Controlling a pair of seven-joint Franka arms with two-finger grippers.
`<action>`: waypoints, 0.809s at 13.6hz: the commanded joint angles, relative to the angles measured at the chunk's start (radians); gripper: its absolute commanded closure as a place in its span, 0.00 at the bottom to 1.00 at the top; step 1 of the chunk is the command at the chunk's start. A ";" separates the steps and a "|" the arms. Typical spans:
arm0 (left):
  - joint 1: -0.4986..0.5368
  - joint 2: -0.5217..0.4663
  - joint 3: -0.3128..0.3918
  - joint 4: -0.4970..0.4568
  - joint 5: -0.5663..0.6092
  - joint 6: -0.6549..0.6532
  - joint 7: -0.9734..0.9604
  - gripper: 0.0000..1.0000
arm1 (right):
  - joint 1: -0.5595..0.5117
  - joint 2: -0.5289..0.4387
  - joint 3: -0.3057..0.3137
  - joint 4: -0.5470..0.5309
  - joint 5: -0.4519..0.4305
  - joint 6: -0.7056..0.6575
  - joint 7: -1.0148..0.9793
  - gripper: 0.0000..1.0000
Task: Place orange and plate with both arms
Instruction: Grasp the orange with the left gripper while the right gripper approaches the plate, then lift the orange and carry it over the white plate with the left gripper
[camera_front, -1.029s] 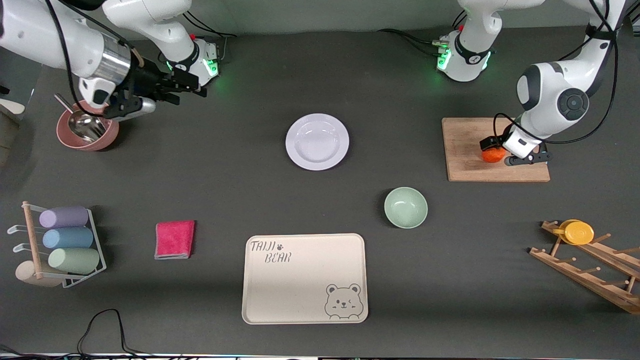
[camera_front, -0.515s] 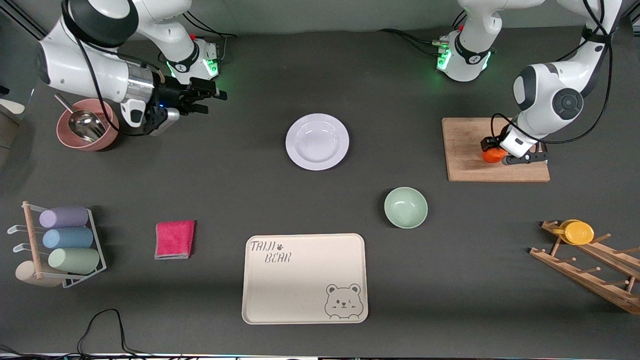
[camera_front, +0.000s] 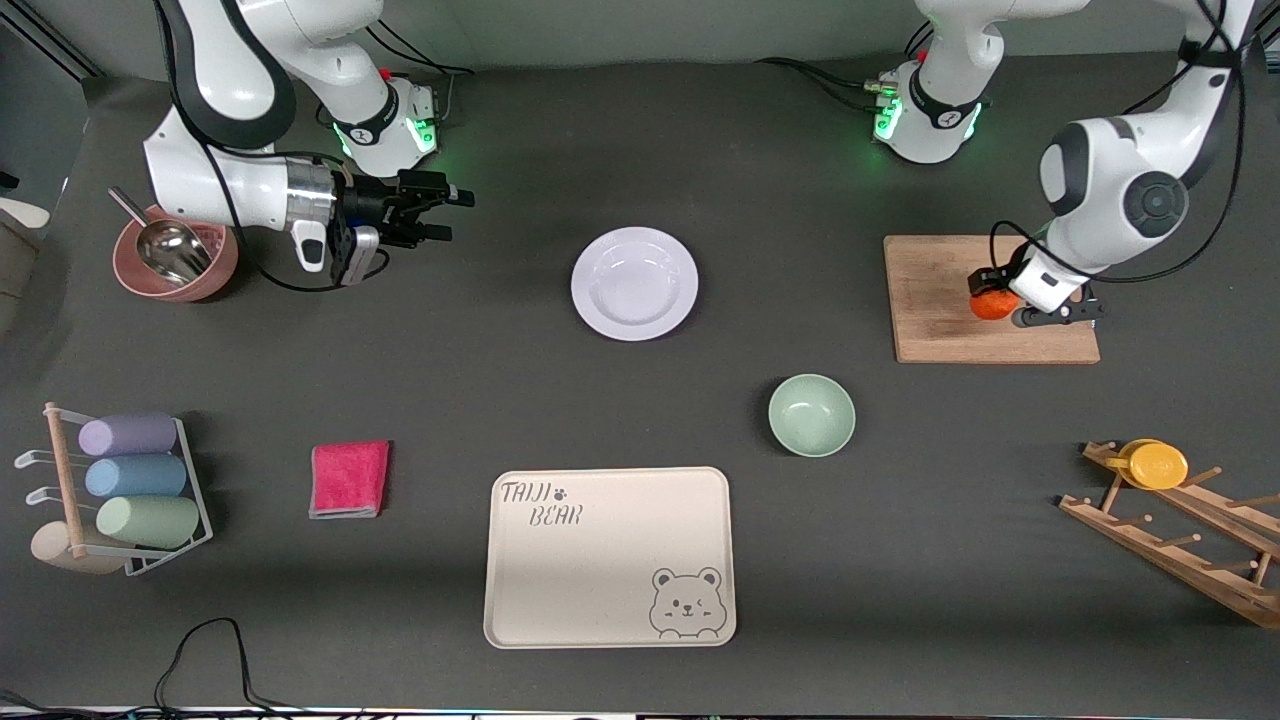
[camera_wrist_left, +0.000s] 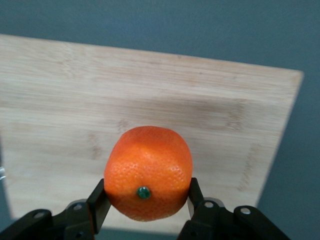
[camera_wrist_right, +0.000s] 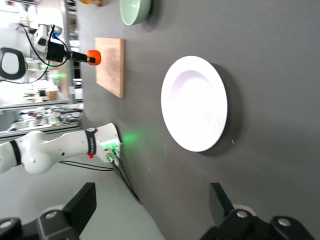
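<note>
My left gripper (camera_front: 990, 300) is shut on the orange (camera_front: 993, 305) and holds it just above the wooden cutting board (camera_front: 935, 325). In the left wrist view the orange (camera_wrist_left: 148, 172) sits between the two black fingers (camera_wrist_left: 99, 205), stem spot toward the camera. The white plate (camera_front: 635, 283) lies on the dark table mid-way between the arms. My right gripper (camera_front: 455, 215) is open and empty, up in the air between the pink bowl and the plate, pointing at the plate. The right wrist view shows the plate (camera_wrist_right: 194, 110) ahead and the orange (camera_wrist_right: 93, 57) far off.
A pale-green bowl (camera_front: 811, 414) and a beige bear tray (camera_front: 609, 557) lie nearer the camera than the plate. A pink bowl (camera_front: 213, 277) with a metal scoop, a pink cloth (camera_front: 349, 478), a cup rack (camera_front: 120, 490) and a wooden rack (camera_front: 1180, 530) with a yellow cup ring the table.
My right gripper has swung away from the pink bowl toward the plate. My left gripper has lifted the orange slightly off the cutting board.
</note>
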 joint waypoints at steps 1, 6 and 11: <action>-0.004 -0.074 -0.005 0.196 0.003 -0.303 0.000 1.00 | 0.005 0.104 -0.027 -0.032 0.142 0.009 -0.214 0.00; -0.061 -0.034 -0.011 0.624 -0.013 -0.669 -0.009 1.00 | 0.005 0.265 -0.028 -0.080 0.354 0.006 -0.469 0.00; -0.215 0.072 -0.030 0.789 -0.137 -0.728 -0.275 1.00 | 0.006 0.414 -0.027 -0.109 0.527 -0.005 -0.684 0.00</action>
